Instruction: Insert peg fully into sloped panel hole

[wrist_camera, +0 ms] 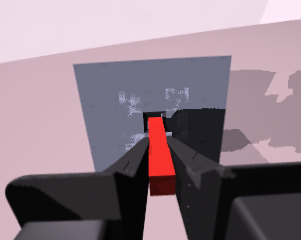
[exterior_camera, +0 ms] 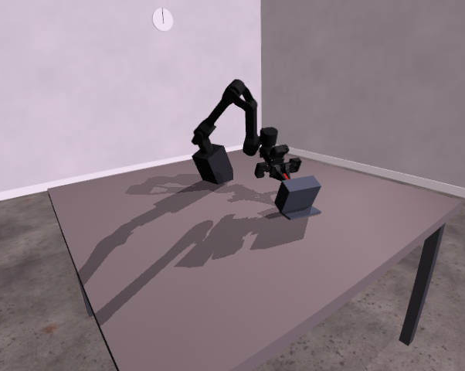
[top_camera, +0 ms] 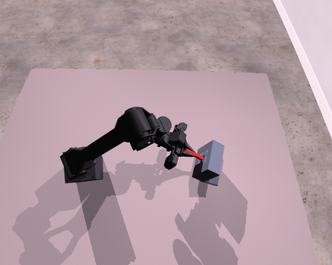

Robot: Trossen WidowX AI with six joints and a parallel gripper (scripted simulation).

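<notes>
My gripper [wrist_camera: 157,142] is shut on a red peg [wrist_camera: 159,152], with its two dark fingers on either side of the peg. The peg points at the grey-blue sloped panel [wrist_camera: 152,107], and its far tip sits at the mouth of the small dark square hole [wrist_camera: 154,117]. In the top view the peg [top_camera: 194,153] spans from the gripper [top_camera: 183,150] to the sloped face of the panel block [top_camera: 209,160]. In the exterior view only a short bit of the peg [exterior_camera: 285,175] shows above the block [exterior_camera: 298,194].
The arm's black base [top_camera: 82,167] stands on the table left of the block. The block sits on a thin flat foot plate [exterior_camera: 302,213]. The table edge and a wall lie further right.
</notes>
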